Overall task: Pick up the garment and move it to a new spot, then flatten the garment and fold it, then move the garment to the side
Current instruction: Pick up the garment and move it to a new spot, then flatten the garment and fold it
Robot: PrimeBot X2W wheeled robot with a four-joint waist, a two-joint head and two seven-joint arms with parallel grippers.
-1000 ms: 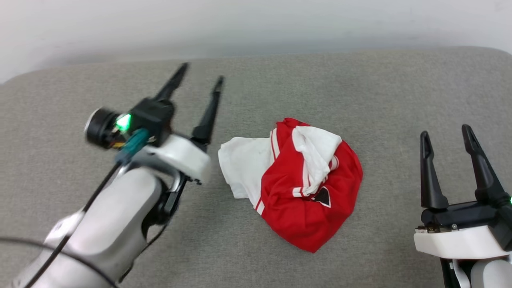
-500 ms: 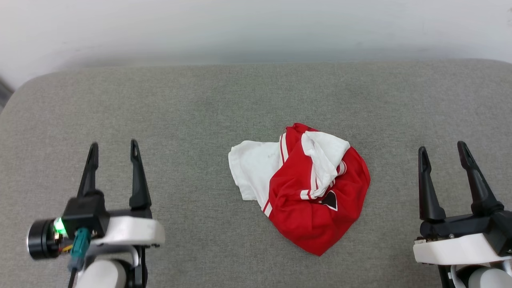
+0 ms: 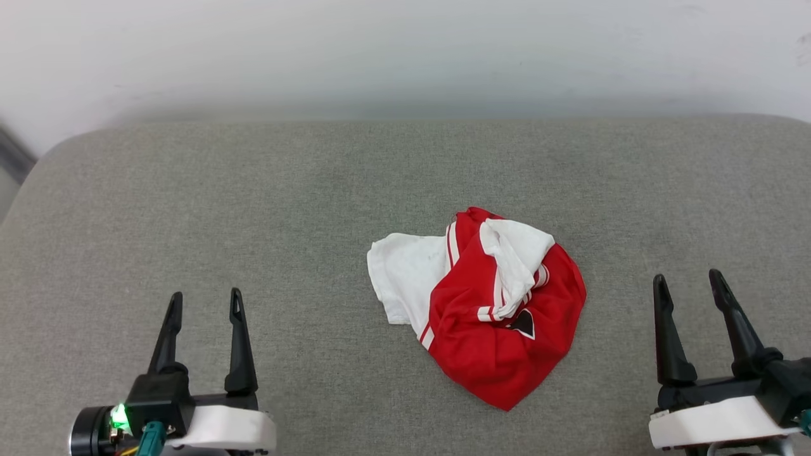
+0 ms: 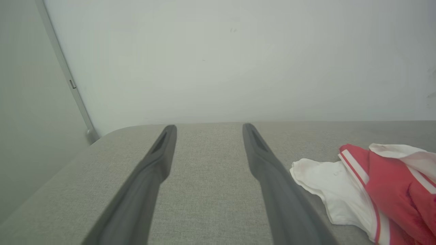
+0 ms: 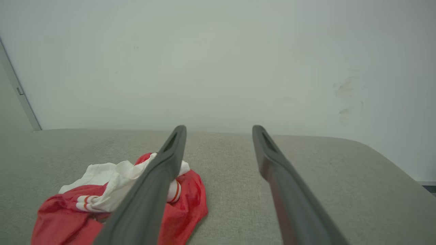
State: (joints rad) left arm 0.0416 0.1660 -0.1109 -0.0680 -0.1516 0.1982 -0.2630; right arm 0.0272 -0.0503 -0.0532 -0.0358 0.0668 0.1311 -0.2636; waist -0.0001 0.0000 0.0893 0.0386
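The garment lies crumpled in a heap at the middle of the grey cushioned surface: red body, white sleeves, striped trim, a scrap of black lettering showing. My left gripper is open at the lower left, well clear of the cloth. At the lower right my right gripper stands open too, nothing between its fingers. In the left wrist view the garment lies right of the open left gripper. The right wrist view has the garment at lower left, partly behind the left finger of the right gripper.
A pale wall runs behind the surface's far edge. The surface's rounded corners show at the far left and, in the right wrist view, at the right. A grey strip runs up the wall at left.
The left arm has drawn back from a raised reach near the garment's left side to the lower left. The head camera has tilted, shifting the whole picture down. The garment lies as before.
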